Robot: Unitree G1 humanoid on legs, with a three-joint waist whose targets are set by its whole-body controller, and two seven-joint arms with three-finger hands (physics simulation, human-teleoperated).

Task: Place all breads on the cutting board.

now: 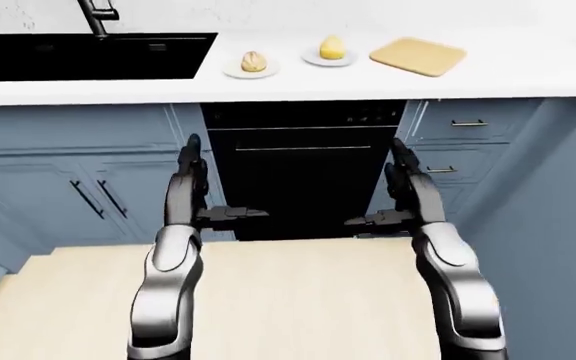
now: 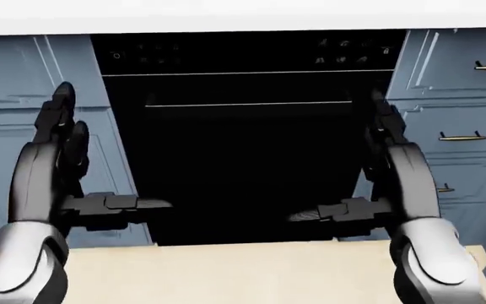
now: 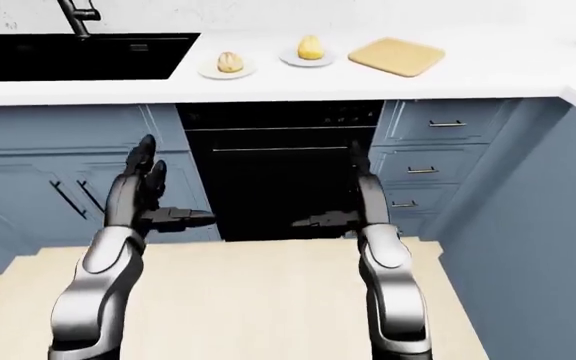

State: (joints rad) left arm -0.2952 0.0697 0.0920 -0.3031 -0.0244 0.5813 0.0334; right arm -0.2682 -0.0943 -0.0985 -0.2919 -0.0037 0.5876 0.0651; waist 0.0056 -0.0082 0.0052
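Two breads sit on small white plates on the white counter: a brown roll (image 1: 254,61) and a yellow bun (image 1: 332,48) to its right. A light wooden cutting board (image 1: 418,55) lies right of them, bare. My left hand (image 1: 200,196) and right hand (image 1: 398,193) are both open and empty, fingers up, held at chest height well below and short of the counter, before the black oven door.
A black sink (image 1: 88,55) with a faucet (image 1: 98,15) is set in the counter (image 1: 298,84) at left. The black oven (image 1: 303,169) stands between blue cabinets (image 1: 78,172). A blue cabinet wall (image 1: 558,225) juts out at right. Light wood floor (image 1: 298,300) lies below.
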